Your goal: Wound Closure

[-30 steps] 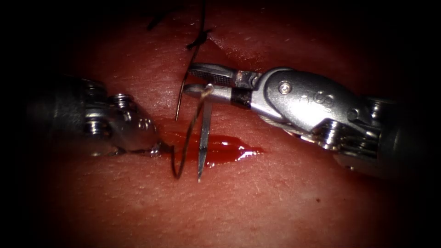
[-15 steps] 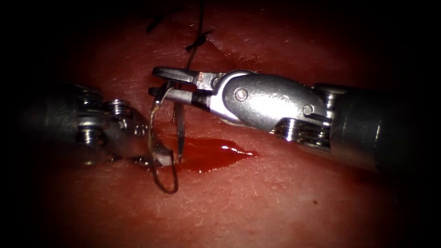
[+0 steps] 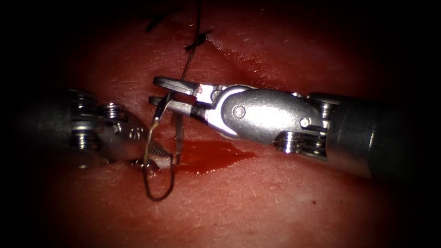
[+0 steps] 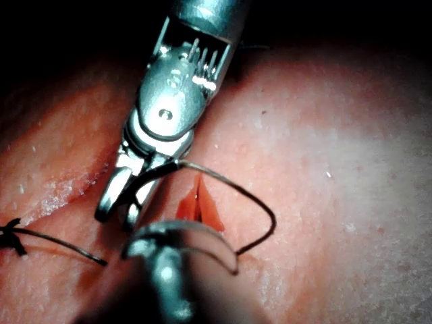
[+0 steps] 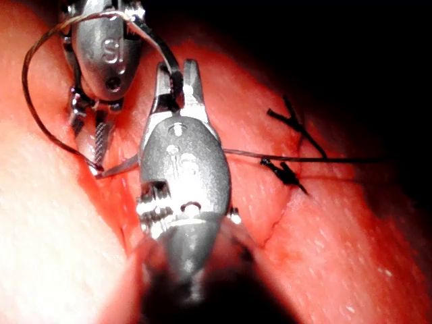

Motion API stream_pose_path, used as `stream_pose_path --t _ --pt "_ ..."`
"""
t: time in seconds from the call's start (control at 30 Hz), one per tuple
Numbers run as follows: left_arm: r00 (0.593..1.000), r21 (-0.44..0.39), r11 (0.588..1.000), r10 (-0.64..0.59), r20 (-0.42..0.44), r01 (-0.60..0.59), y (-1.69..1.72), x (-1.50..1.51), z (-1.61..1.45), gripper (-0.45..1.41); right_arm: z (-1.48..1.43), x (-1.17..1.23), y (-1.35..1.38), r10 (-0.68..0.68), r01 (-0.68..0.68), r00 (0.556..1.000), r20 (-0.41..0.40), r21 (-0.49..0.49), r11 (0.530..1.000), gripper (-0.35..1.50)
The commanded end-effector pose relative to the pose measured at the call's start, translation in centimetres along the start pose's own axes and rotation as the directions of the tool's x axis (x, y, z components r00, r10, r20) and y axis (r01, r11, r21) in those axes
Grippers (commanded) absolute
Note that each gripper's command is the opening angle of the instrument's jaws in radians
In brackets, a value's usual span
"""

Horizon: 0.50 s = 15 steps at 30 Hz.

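Observation:
My right tool [image 3: 154, 90] reaches in from the right, its jaws shut on the curved needle [image 3: 146, 170] near one end. The thread from the needle's end loops down over the tissue [image 3: 257, 202] left of the cut and rises to my left tool [image 3: 161, 158], whose jaws stand open at the edge of the red fluid [image 3: 211, 156]. I cannot tell whether the needle's far end enters the tissue there. The right wrist view shows the right tool [image 5: 177, 71] gripping the needle [image 5: 25, 81], with the open left tool [image 5: 86, 138] beside the thread's loop. Dark thread [image 3: 192, 53] runs behind the right jaws.
A tied knot [image 3: 196, 42] with short cut ends sits on the cut farther back. Two knots [image 5: 287, 172] lie along the closed part of the cut, the thread [image 5: 324, 160] running between them. The right tool's wrist [image 3: 262, 112] spans the cut.
The right tool has carried the needle leftward and slightly down, bringing its far end close to the left tool. The left tool stayed by the fluid and now shows a serrated jaw face.

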Motion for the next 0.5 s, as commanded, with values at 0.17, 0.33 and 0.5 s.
stream_pose_path --t 0.17,0.33,0.5 --pt "1.0 -0.004 1.0 0.008 0.011 -0.008 0.04 -0.04 0.05 0.36 0.05 -0.01 -0.05 0.09 -0.089 0.996 0.013 -0.062 0.994 -0.35" --pt "1.0 -0.007 1.0 0.004 0.023 -0.004 0.04 -0.03 0.04 0.34 0.03 -0.03 -0.06 0.148 -0.146 0.989 0.016 -0.076 0.986 -0.35" --pt "1.0 -0.02 1.0 0.0 0.03 0.001 0.03 -0.01 0.02 0.34 0.0 -0.07 -0.07 0.202 -0.199 0.979 0.026 -0.089 0.976 -0.35"
